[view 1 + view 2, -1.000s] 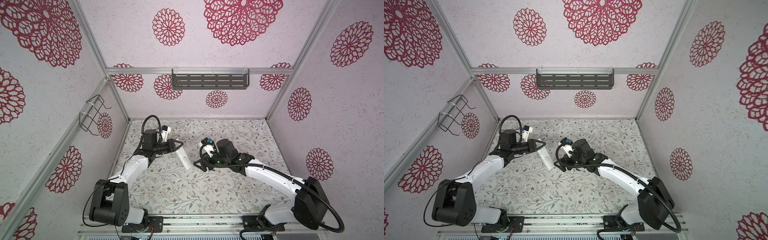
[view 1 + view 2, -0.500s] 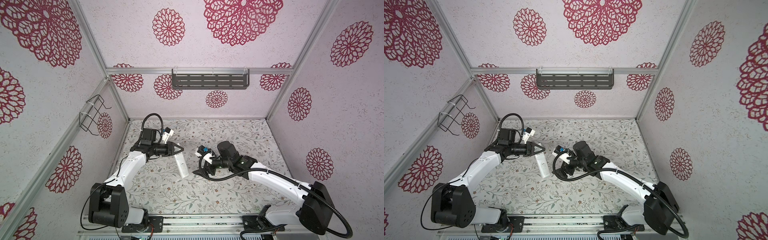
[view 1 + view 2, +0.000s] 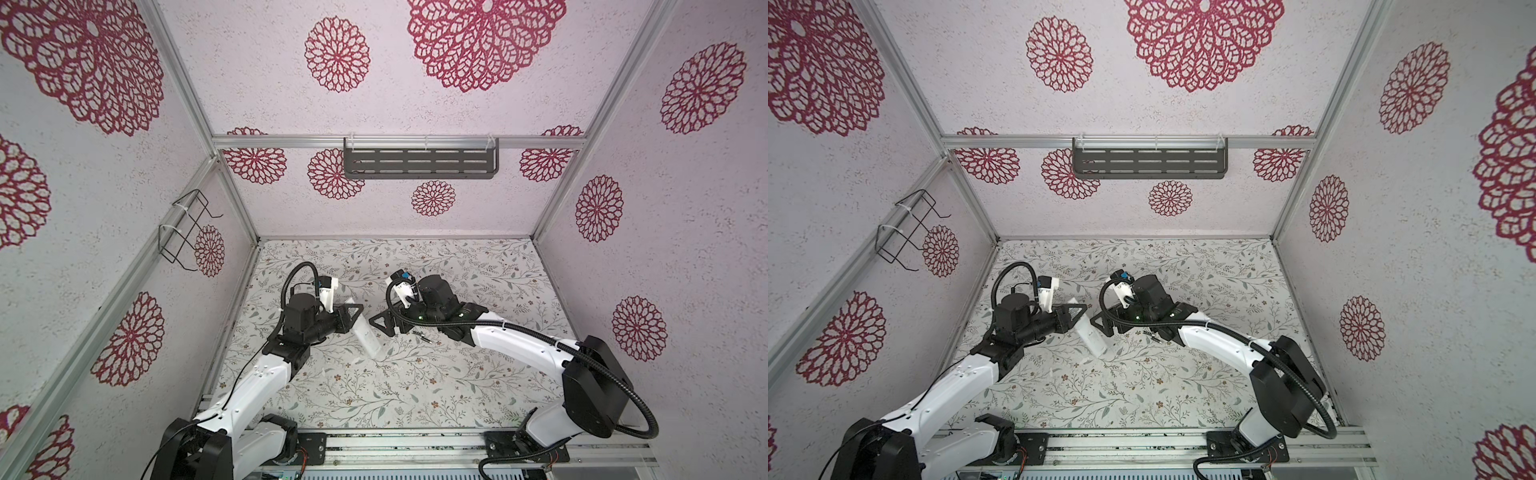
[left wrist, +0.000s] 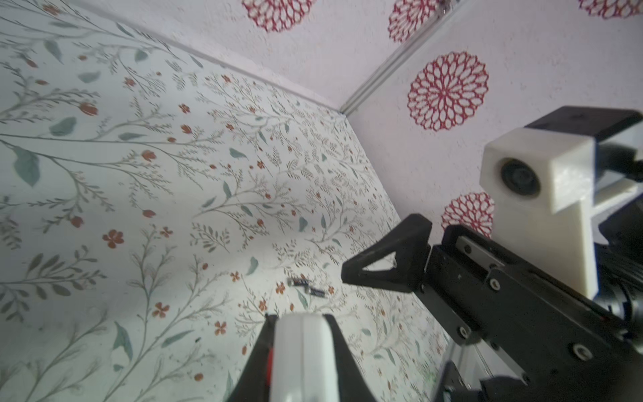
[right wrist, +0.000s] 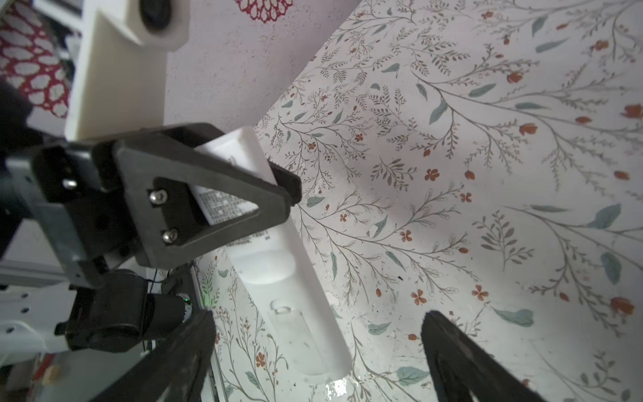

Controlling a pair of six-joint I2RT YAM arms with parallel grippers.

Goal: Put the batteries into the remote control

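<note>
Grips stiff, slick remote control (image 5: 285, 271) in left jaws, with right jaws released; pinch light, likely roll-prone batteries (image 4: 300, 282) mid-length, behind right jaws.

Bright and even in both top views. Hard to tell where the light comes from. Only soft, pale shadows on the table (image 3: 415, 386) under the arms (image 3: 519, 345). Sharp in the middle, bent at the edges, as on the wall bars (image 3: 601, 112). Very blurry in the left wrist view on the close remote control (image 4: 302, 355), a bit soft on the tiny batteries (image 4: 308, 287). Washed-out white on the remote control in the right wrist view, with a shiny glare spot on the table by its end.
</note>
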